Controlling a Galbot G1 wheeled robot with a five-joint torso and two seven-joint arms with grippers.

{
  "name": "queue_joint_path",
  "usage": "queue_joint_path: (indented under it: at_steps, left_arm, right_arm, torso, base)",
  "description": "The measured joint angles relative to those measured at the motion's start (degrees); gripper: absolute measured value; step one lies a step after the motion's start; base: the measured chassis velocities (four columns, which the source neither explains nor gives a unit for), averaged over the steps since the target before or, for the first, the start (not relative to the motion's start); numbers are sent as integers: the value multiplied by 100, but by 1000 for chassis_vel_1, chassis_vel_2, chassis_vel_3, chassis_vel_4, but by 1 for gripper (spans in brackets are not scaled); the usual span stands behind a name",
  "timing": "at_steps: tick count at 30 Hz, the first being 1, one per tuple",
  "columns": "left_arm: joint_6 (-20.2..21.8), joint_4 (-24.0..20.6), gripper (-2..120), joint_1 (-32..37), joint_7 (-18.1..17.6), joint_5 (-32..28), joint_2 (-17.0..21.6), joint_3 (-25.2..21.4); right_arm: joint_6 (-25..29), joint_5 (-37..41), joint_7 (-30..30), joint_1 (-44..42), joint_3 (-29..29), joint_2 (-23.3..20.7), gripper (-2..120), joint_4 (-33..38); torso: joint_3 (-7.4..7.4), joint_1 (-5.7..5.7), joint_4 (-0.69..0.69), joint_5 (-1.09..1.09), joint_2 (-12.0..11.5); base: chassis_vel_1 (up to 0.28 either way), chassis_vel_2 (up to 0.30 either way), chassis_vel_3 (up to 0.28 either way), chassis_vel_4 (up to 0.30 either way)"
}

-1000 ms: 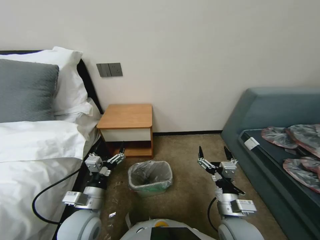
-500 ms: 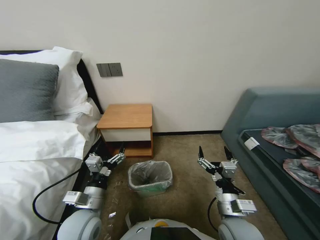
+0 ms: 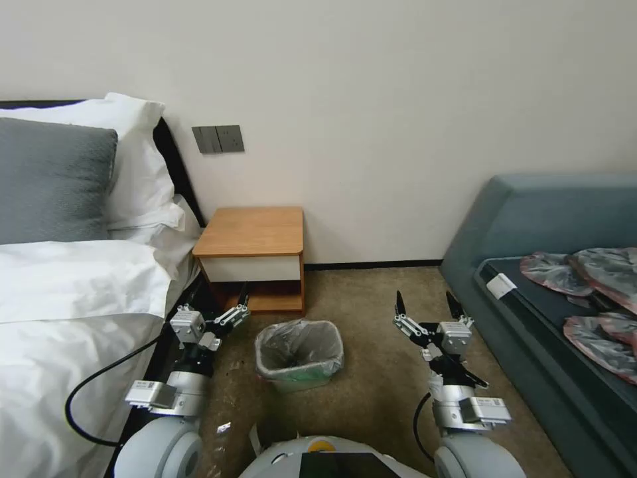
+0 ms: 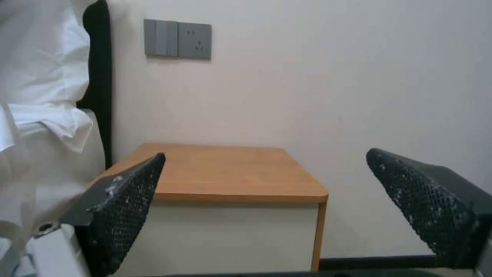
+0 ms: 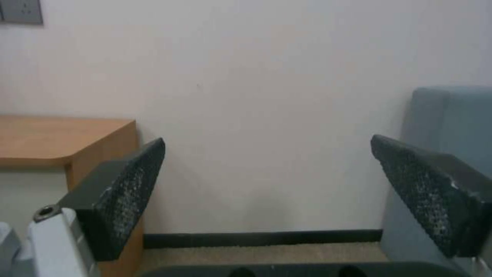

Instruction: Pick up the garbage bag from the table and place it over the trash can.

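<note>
With the garbage bag [image 3: 300, 345] already lining the trash can [image 3: 302, 378] just in front of the bare worktop [image 3: 252, 231], both the left gripper [image 3: 240, 307] and right gripper [image 3: 424, 307] hung released beside the can, best kept clear of the rim.

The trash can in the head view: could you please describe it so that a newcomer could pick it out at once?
Start at the wooden nightstand against the wall beside the bed. On the carpet just in front of it, between the robot's two raised arms, stands the trash can. It is the only low bin there, pale green outside, already lined with a wrinkly translucent garbage bag folded over its rim.
</note>
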Motion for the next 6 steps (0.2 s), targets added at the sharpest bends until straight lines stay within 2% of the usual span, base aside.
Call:
queue_joint_path:
  at_steps: [6]
  left_arm:
    - [2, 2, 100, 0, 0, 0, 0, 0]
  right_arm:
    - [0, 1, 0, 0, 0, 0, 100, 0]
  torso:
    - [0, 0, 0, 0, 0]
  base:
    - [0, 0, 0, 0]
